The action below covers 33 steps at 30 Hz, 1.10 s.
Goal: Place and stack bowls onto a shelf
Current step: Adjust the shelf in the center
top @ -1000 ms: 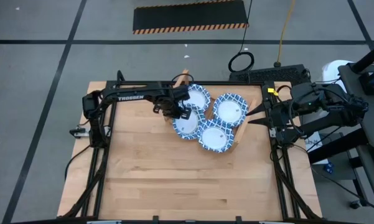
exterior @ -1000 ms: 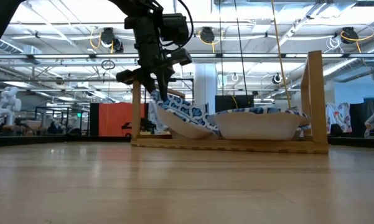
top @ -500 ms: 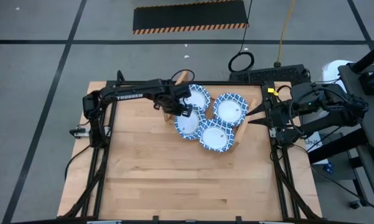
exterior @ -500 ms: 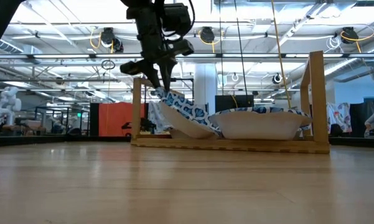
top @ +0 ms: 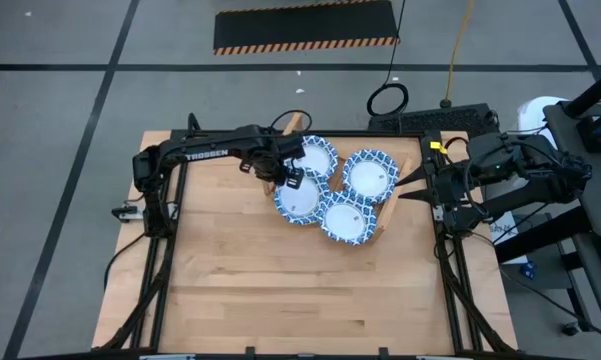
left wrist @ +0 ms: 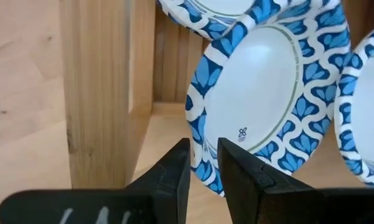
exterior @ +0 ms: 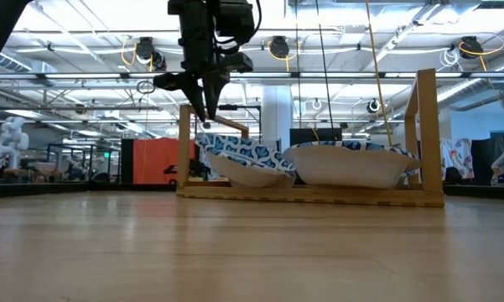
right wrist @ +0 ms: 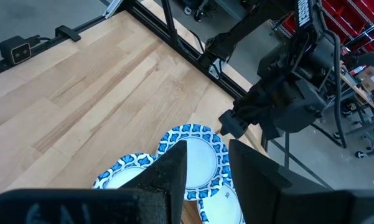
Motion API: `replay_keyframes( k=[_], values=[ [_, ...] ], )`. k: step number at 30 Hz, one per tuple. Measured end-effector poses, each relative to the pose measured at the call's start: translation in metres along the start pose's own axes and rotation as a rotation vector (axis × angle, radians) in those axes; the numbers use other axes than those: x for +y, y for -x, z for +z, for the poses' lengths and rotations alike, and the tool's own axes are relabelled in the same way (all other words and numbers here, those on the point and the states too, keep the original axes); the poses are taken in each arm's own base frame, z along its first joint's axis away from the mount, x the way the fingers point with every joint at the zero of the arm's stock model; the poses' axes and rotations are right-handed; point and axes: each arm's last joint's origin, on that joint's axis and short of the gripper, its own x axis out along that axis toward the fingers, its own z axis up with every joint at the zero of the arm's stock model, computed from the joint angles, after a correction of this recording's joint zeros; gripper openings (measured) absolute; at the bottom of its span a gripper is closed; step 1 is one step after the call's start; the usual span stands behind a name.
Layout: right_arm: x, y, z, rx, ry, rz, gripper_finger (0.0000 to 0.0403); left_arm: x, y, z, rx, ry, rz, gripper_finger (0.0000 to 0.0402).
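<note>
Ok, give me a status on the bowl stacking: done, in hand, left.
Done: four bowl tops show on the shelf, seen from above; any stacked underneath cannot be told. In hand: nothing. The left gripper hangs empty just above the front-left bowl, which lies overlapping its neighbours. The right gripper waits at the table's right edge. Left: no loose bowls show on the table.

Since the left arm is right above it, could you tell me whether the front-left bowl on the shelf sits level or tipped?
Slightly tipped: the front-left bowl leans on its neighbour, its outer rim raised, on the shelf. The left claw is above it, not touching.
</note>
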Motion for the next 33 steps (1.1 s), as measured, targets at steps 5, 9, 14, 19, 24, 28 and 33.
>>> replay_keyframes(
  k=[5,9,14,19,24,28,33],
  values=[
    [0.000,0.000,0.000,0.000,0.000,0.000,0.0114,0.004,0.022,-0.001,-0.096,-0.019,-0.033,0.0086],
    [0.000,0.000,0.000,0.000,-0.047,0.000,0.0114,0.012,0.051,-0.005,-0.199,-0.017,-0.084,0.0086],
    [0.001,-0.001,0.001,-0.008,-0.174,0.024,0.0114,0.026,0.078,-0.015,-0.281,-0.070,-0.059,0.0086],
    [0.003,-0.013,0.003,0.002,-0.339,0.126,0.0114,0.037,0.082,-0.023,-0.234,-0.151,0.036,0.0086],
    [0.006,-0.030,-0.001,0.128,-0.453,0.164,0.0114,0.044,0.082,-0.028,-0.179,-0.238,0.119,0.0086],
    [0.009,-0.047,-0.001,0.216,-0.580,0.193,0.0114,0.048,0.082,-0.031,-0.138,-0.302,0.159,0.0086],
    [0.024,-0.078,-0.008,0.289,-0.621,0.287,0.0106,0.052,0.079,-0.034,-0.092,-0.376,0.198,0.0085]
  ],
)
